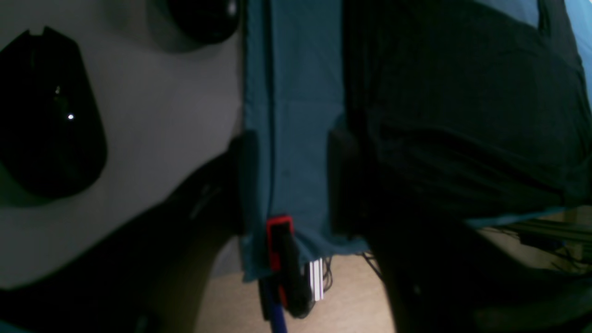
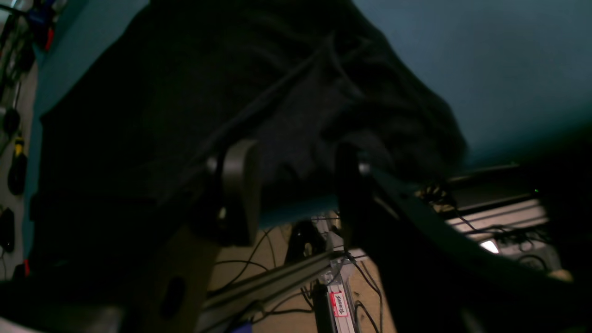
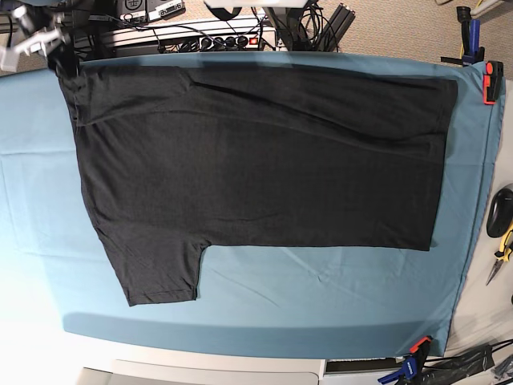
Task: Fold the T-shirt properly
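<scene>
The T-shirt (image 3: 264, 160) lies flat and dark across the middle of the base view, on the teal cloth (image 3: 32, 200) that covers the worktop, one sleeve (image 3: 156, 273) reaching toward the lower left.

In the left wrist view, the left pincer (image 1: 291, 180) stands released, its jaws apart over bare teal cloth just left of the shirt's edge, above a red clamp (image 1: 279, 240).

In the right wrist view, the right pincer (image 2: 296, 189) is also released, jaws apart with bunched shirt fabric between them at the cloth's edge; whether they touch it cannot be told.
</scene>
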Robot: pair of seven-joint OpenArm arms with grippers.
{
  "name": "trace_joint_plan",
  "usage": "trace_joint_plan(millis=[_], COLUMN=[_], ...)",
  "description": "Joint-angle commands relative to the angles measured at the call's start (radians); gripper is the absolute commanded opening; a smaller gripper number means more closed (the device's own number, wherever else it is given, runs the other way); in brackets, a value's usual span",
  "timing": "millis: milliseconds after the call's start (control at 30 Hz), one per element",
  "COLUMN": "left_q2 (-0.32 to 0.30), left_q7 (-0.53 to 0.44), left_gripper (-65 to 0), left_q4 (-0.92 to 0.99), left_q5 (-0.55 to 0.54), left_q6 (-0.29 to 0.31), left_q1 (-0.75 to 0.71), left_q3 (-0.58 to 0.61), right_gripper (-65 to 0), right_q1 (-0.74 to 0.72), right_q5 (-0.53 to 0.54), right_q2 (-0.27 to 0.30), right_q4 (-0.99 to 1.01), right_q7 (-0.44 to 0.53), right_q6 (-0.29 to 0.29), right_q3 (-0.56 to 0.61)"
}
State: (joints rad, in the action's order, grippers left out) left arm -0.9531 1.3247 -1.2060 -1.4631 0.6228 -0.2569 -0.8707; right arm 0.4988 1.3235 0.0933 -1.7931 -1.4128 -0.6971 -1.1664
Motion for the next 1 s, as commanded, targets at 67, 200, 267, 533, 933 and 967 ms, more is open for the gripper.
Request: trace_joint_plan(millis=[67,200,267,533,933,967], left_q2=[-0.036,-0.036,-0.036,-0.035,-0.035,-0.035], left_q7=[-0.017,-0.017,-0.016,-0.016,-0.017,-0.017], left_gripper=[-39.4,-39.4,-39.4,-39.4,-39.5,-39.5], left_q4=[-0.012,-0.012,-0.012,-0.012,-0.012,-0.012], left_q5=[-0.02,-0.02,-0.02,-0.02,-0.02,-0.02], left_q6=[0.003,0.003,0.003,0.003,0.003,0.004], left_q1=[0.005,0.005,0.005,0.005,0.005,0.005], left_q3=[-0.01,-0.01,-0.01,-0.01,-0.01,-0.01], right_gripper=[-38.2,-38.3,-38.3,-40.4,-51.9,-56.7], right_q1=[0.0,0.0,0.0,0.0,-0.058,-0.059], right_q5=[-0.024,-0.11,-0.157,-0.23,-0.327,-0.327], right_q2=[0.012,0.011,0.011,0.012,0.012,0.012], right_q4=[-0.011,-0.011,-0.011,-0.011,-0.011,-0.011], right_q7=[0.017,0.017,0.035,0.087,0.152,0.152], right_q6=[-0.001,-0.001,-0.001,-0.001,-0.001,-0.001], right_q3=[0.053,0.114,0.125,0.125,0.125,0.125])
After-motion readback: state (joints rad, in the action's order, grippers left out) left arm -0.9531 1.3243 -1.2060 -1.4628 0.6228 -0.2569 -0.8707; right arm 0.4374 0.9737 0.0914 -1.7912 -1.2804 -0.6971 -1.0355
